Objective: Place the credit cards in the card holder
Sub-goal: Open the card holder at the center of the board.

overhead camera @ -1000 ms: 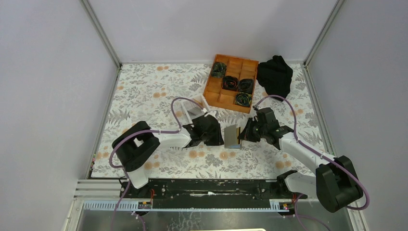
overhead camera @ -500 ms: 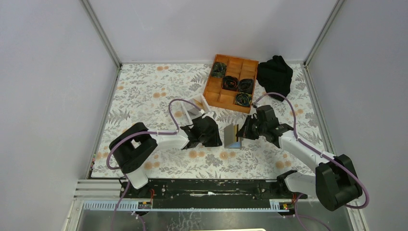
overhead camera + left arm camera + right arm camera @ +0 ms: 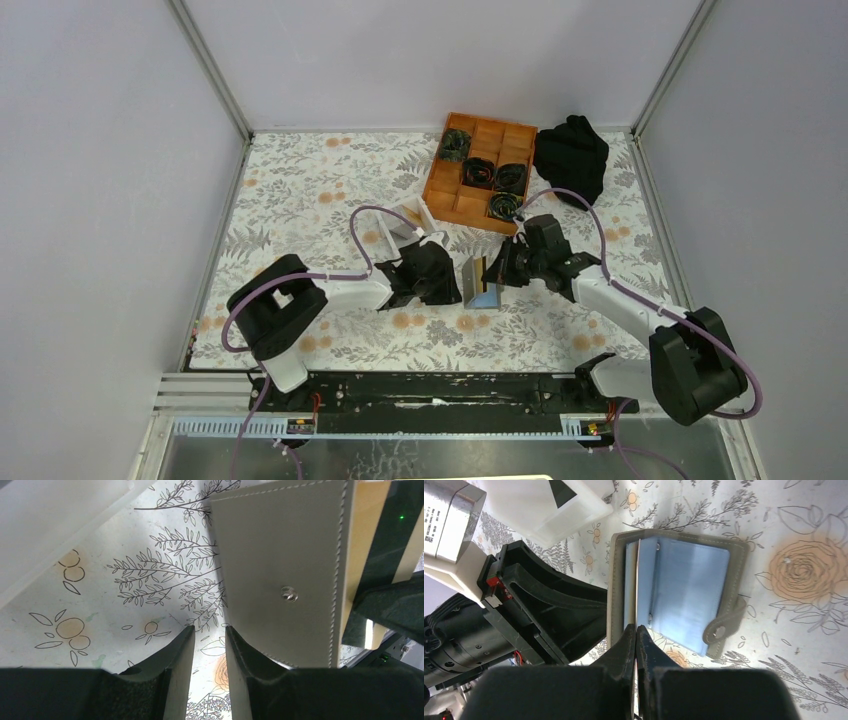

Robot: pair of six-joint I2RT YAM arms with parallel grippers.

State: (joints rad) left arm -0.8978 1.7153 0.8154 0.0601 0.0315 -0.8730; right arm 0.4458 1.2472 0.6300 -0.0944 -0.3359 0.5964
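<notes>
Moved left: right claw (image 3: 636,629), pinching tan card (image 3: 369,525) inside open card holder (image 3: 689,587).

Holder (image 3: 684,580): grey outside with a paler stitched line along the edge, pale blue inside, silver stud.
Card (image 3: 372,530): tan-gold.
Table (image 3: 300,190): white, printed with grey leaf sprigs and orange flowers.
Tray (image 3: 445,182): orange.
Coils (image 3: 478,172) in the tray: black with touches of green and red.
Box (image 3: 549,510): white.
Cloth (image 3: 572,155): black.
Left gripper (image 3: 209,630): black.
Right gripper (image 3: 636,630): black.
Cables (image 3: 378,207): purple.
</notes>
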